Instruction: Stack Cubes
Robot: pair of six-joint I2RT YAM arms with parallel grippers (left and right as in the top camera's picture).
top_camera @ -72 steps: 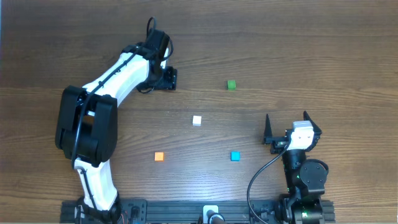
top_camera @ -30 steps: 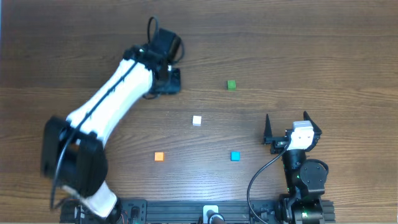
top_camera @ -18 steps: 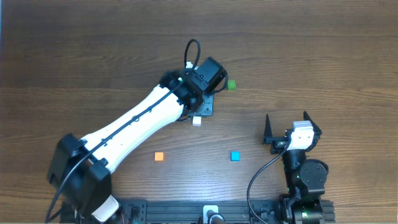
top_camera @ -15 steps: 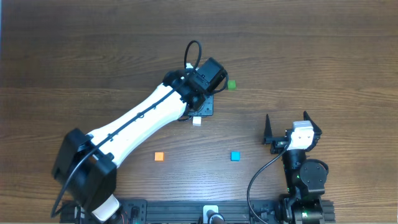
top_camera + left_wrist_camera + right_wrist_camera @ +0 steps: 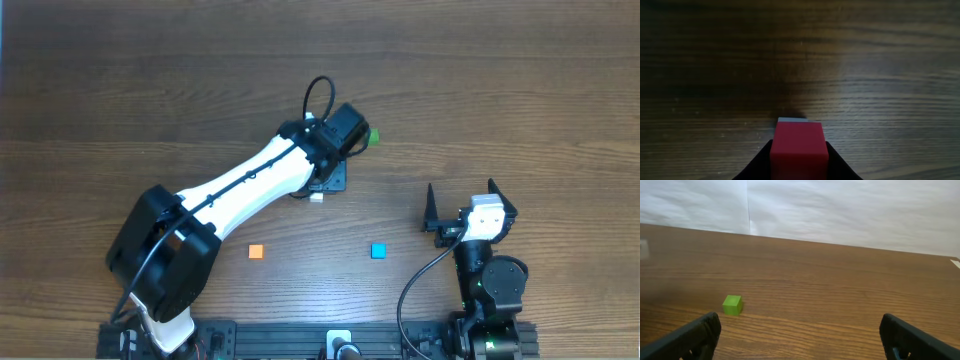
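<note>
So: no stack built yet. Orange cube [image 5: 256, 252] and blue cube [image 5: 378, 251] lie loose on bench [image 5: 520, 80], nearest arm bases. Right arm [image 5: 485, 215] parked, jaws spread wide, holding nothing. Mid-bench, left arm [image 5: 260, 180] jaws clamped on red cube [image 5: 799, 142], close by white cube [image 5: 317, 197]. First placement seems next, other cubes after. Green cube [image 5: 373, 137] farthest, untouched.

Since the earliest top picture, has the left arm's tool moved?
Yes. The left tool, gripping a small red cube, swung rightward from far left of the small green cube to just beside it.
</note>
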